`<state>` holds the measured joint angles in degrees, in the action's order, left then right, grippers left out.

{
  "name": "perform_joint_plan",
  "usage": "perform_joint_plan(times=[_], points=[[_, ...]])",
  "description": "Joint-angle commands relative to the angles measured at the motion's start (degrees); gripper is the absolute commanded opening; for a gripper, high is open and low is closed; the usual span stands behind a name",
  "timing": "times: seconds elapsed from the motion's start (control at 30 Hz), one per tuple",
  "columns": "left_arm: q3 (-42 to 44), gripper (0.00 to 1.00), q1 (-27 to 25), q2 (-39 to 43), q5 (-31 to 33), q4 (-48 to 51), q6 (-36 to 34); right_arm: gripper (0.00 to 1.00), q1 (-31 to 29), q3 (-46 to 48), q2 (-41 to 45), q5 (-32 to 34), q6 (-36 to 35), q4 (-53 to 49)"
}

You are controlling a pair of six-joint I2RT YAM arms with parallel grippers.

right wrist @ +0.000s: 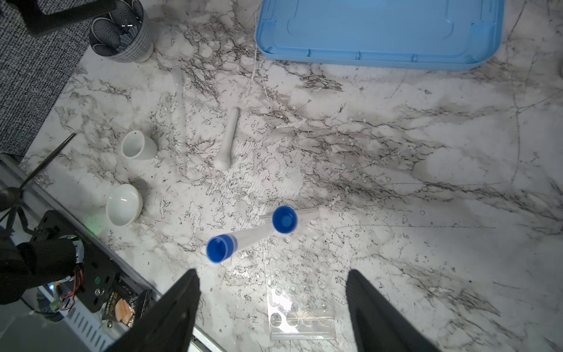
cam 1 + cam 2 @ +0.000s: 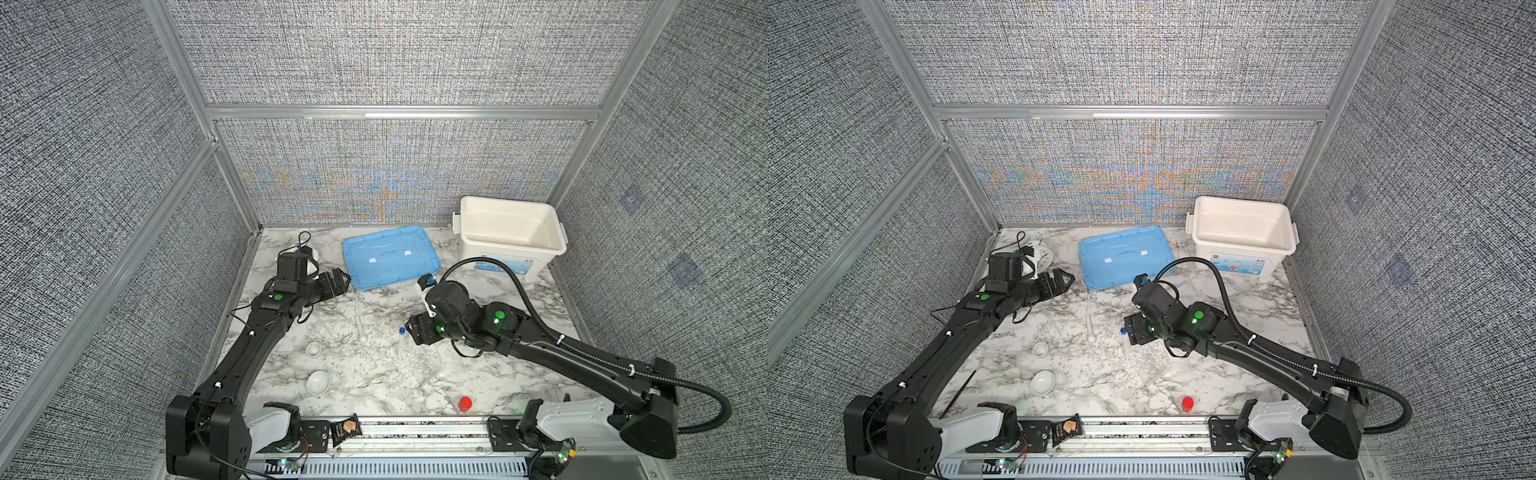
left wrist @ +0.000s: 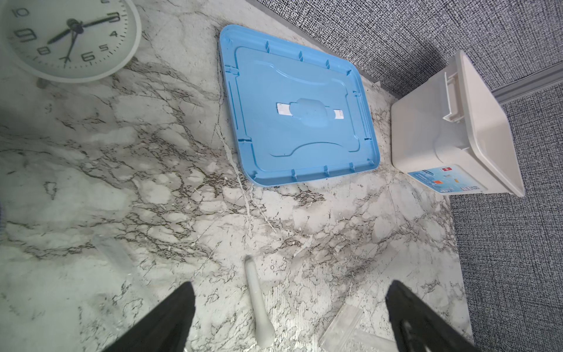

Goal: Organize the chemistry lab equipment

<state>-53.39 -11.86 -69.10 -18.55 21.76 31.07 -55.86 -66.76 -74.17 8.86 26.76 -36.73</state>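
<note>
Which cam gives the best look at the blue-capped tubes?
Right wrist: both blue-capped tubes show close, caps and clear bodies distinct. In both top views only one tiny blue cap shows. Left wrist shows neither.

Your left arm [image 2: 245,353] stretches forward on the left side and bends at the wrist toward the middle. The left gripper [image 2: 340,279] slants downward, with the jaws wide apart, and it holds nothing. Your right arm [image 2: 582,353] reaches from the right side toward the middle, with the wrist folded downward. The right gripper [image 1: 272,272] points steeply down; its two black fingers [image 1: 170,314] are well apart and nothing is between them.
</note>
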Motion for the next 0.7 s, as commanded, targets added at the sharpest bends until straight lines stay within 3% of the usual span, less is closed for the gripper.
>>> perform_joint_plan(times=[0.0,0.2,0.3,0.67], points=[[-0.3,0.99,0.0,0.5,-0.5,0.9,-1.1,0.55,-0.3,-2.7,-0.6,1.6,-4.5,-0.7],[-0.4,0.99,0.0,1.2,0.4,2.3,-2.0,0.32,-0.3,-8.1,-4.7,-6.6,-2.4,-3.7],[0.1,0.98,0.0,1.6,0.7,2.0,-2.0,0.32,-0.3,-8.9,-7.1,-9.6,-0.9,-4.6],[0.1,0.99,0.0,0.9,0.1,1.4,-1.5,0.28,-0.1,-9.3,-10.1,-7.2,-0.3,-8.5]])
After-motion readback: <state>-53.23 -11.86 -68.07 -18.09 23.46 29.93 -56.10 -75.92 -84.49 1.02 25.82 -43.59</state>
